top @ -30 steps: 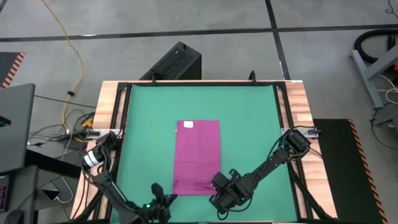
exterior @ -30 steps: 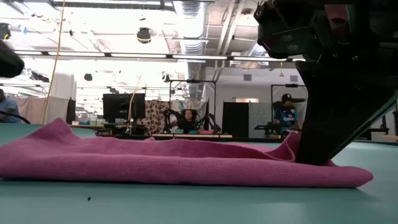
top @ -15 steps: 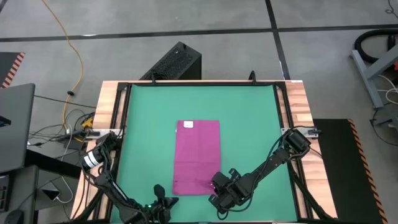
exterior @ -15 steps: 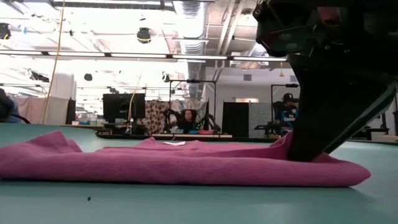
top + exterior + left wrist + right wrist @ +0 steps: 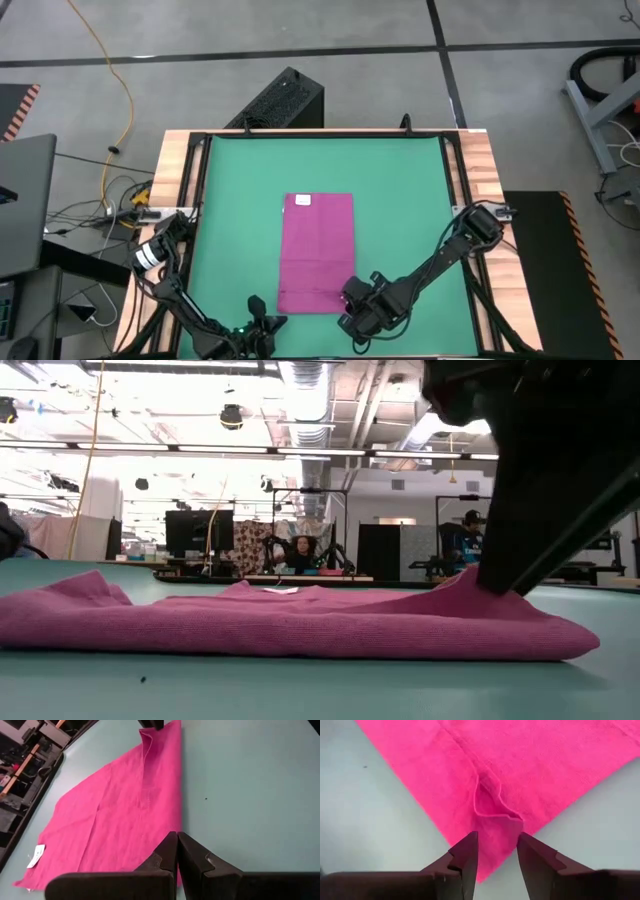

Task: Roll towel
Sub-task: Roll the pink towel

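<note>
The magenta towel [image 5: 318, 252] lies flat on the green mat, long sides running near to far, with its white tag [image 5: 303, 200] at the far end. My right gripper [image 5: 496, 851] stands open over the towel's near right corner, where a small raised fold [image 5: 492, 802] lies just ahead of the fingers. My left gripper [image 5: 177, 840] is shut at the towel's near left corner [image 5: 281, 306], and the fingers hide the corner's tip. Nothing shows between its fingers. My left gripper is low at the towel's near edge [image 5: 178, 795], by the near left corner; I cannot tell whether it touches the cloth. My right gripper slants down from the near right, one finger [image 5: 465, 852] on either side of the corner's tip [image 5: 487, 865]; I cannot tell whether they touch it.
The mat [image 5: 240, 200] is bordered by a black frame and wooden table edges [image 5: 178, 180]. Bare mat lies to the left, right and far side of the towel. Beyond the table are a black box [image 5: 280, 100] on the floor and cables at the left.
My right gripper has risen a little from the towel's near right corner, which stays bunched beside it. The near left corner, raised a second ago, has dropped into a low fold. The rest of the towel has not moved.
</note>
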You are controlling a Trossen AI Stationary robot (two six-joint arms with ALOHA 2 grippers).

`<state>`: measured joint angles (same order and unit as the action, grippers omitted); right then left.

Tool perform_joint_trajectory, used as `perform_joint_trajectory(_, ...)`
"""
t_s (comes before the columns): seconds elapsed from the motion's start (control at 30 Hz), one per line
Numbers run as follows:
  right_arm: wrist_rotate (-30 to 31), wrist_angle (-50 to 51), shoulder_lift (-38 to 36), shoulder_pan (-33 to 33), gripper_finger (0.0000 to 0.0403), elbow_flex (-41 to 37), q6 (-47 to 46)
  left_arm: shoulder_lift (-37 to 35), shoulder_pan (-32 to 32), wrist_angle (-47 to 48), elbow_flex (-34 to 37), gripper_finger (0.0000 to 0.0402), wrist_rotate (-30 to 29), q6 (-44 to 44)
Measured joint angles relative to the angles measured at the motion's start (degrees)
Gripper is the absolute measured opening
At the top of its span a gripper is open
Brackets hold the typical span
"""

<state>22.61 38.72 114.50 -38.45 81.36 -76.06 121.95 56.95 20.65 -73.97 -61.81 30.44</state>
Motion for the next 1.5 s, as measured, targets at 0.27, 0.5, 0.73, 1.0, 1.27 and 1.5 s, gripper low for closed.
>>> perform_joint_trajectory(0.27,15.3,10.3,-4.6,-5.7,0.0147,0.0,1.3,-5.2,2.0,0.4,-0.1,0.0000,-2.0,-1.8)
perform_joint_trajectory(0.5,32.8,3.0,-2.3,-12.1,0.0119,0.1,12.2,-8.4,2.9,-9.8,5.0,0.0000,-3.5,-4.3)
perform_joint_trajectory(0.73,38.1,-0.1,3.6,-13.0,0.0096,0.0,16.6,-9.1,1.6,-43.3,18.6,0.0000,5.4,-15.5)
perform_joint_trajectory(1.0,38.9,-1.0,4.4,-11.4,0.0094,-0.8,19.5,-15.6,-6.1,-47.3,27.0,0.0000,11.9,-16.9)
perform_joint_trajectory(1.27,38.9,-19.7,2.0,-11.2,0.0079,-11.6,27.8,-16.9,-8.9,-54.8,30.8,0.0000,21.6,-18.4)
perform_joint_trajectory(1.5,25.5,-57.7,-17.7,-9.5,0.0021,-32.4,59.0,-29.3,-5.7,-55.9,32.4,0.0000,24.8,-30.5)
